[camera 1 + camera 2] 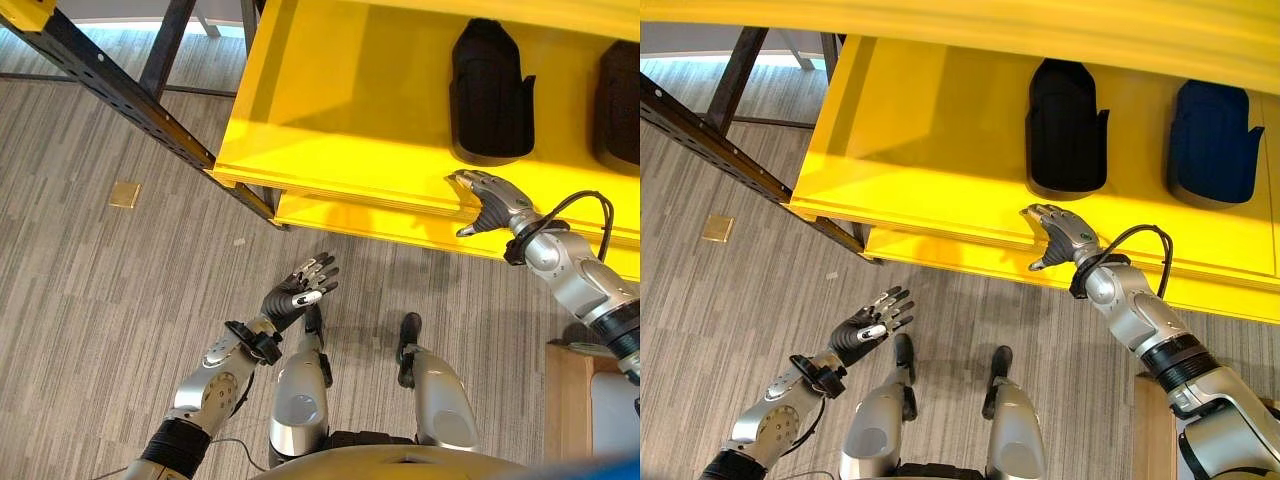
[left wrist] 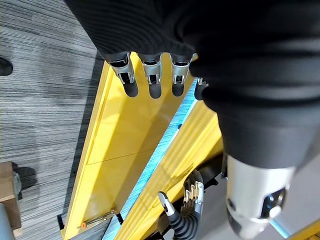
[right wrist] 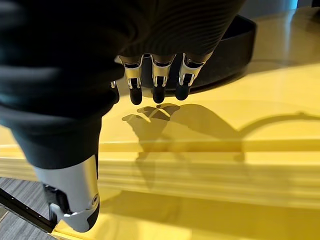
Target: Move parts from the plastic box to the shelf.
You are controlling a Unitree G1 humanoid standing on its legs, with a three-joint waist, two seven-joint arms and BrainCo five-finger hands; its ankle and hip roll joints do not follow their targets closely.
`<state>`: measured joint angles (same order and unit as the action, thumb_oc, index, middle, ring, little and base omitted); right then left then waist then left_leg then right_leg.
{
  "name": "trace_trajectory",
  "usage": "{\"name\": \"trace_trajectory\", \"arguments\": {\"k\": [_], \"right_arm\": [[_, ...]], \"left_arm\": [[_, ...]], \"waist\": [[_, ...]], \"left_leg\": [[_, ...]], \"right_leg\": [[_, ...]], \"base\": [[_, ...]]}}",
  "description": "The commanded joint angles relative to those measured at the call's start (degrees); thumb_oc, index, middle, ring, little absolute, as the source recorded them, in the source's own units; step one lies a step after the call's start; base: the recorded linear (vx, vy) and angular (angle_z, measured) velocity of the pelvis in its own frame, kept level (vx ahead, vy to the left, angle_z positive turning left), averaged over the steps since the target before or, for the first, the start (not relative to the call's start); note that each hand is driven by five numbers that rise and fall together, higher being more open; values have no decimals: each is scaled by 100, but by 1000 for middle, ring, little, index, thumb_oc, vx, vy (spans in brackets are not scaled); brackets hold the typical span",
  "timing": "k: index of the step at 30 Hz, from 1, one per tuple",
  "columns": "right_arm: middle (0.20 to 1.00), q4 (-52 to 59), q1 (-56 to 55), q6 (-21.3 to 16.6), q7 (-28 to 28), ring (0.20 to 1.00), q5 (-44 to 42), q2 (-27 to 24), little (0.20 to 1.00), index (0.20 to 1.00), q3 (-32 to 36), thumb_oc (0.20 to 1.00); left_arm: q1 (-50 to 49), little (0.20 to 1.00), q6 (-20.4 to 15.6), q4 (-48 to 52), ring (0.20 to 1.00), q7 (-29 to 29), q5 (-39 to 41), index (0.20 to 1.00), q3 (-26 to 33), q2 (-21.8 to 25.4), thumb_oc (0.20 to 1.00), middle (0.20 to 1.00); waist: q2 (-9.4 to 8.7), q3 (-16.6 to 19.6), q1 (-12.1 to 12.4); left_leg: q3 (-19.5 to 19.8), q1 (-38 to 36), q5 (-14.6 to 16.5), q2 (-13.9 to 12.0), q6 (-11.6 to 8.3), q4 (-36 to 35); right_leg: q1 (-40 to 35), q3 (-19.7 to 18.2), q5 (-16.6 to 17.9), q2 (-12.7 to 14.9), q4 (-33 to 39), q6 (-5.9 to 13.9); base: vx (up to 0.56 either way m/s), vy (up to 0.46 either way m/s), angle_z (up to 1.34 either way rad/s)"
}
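Nearest, at seven o'clock, left hand [image 1: 297, 291] hangs relaxed, empty. Right hand [image 1: 1060, 232], fingers released, hovers at the yellow shelf [image 1: 940, 150] edge below a black part [image 1: 1065, 125], apparently just placed.

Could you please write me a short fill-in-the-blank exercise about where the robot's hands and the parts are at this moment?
1. The two dark parts lie on a shelf coloured ____.
2. The hand over the shelf's front edge, fingers straight and holding nothing, is the ____ hand.
3. The left hand hangs open above the ____, away from the shelf.

Missing words: yellow; right; floor
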<state>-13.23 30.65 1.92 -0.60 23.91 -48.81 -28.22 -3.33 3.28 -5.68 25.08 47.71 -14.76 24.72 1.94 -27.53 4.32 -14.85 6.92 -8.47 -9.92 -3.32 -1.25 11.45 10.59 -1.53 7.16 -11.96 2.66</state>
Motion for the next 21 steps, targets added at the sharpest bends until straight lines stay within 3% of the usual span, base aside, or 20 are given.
{"name": "trace_trajectory", "arguments": {"k": [1, 15, 21], "right_arm": [[1000, 59, 630, 42, -214, 1000, 136, -42, 1000, 1000, -127, 1000], [1000, -576, 1183, 904, 457, 1000, 544, -159, 1000, 1000, -337, 1000], [1000, -754, 1321, 875, 542, 1000, 645, -275, 1000, 1000, -428, 1000]], "left_arm": [[-136, 1000, -127, 475, 1000, 105, -47, 1000, -185, 208, 1000, 1000], [-179, 1000, -19, 499, 1000, 227, -159, 1000, -171, 175, 1000, 1000], [-205, 1000, 31, 469, 1000, 285, -186, 1000, -134, 177, 1000, 1000]], "waist": [[-121, 114, 42], [-33, 88, 142], [-43, 95, 162]], "left_leg": [[547, 45, 317, -115, -104, 288], [580, 62, 309, -117, -129, 306], [571, 34, 300, -129, -140, 292]], "right_leg": [[-284, -95, -224, 35, -38, 123], [-239, -47, -271, 59, -146, 100], [-255, -43, -283, 48, -161, 90]], "base": [[0, 0, 0], [0, 0, 0], [0, 0, 0]]}}
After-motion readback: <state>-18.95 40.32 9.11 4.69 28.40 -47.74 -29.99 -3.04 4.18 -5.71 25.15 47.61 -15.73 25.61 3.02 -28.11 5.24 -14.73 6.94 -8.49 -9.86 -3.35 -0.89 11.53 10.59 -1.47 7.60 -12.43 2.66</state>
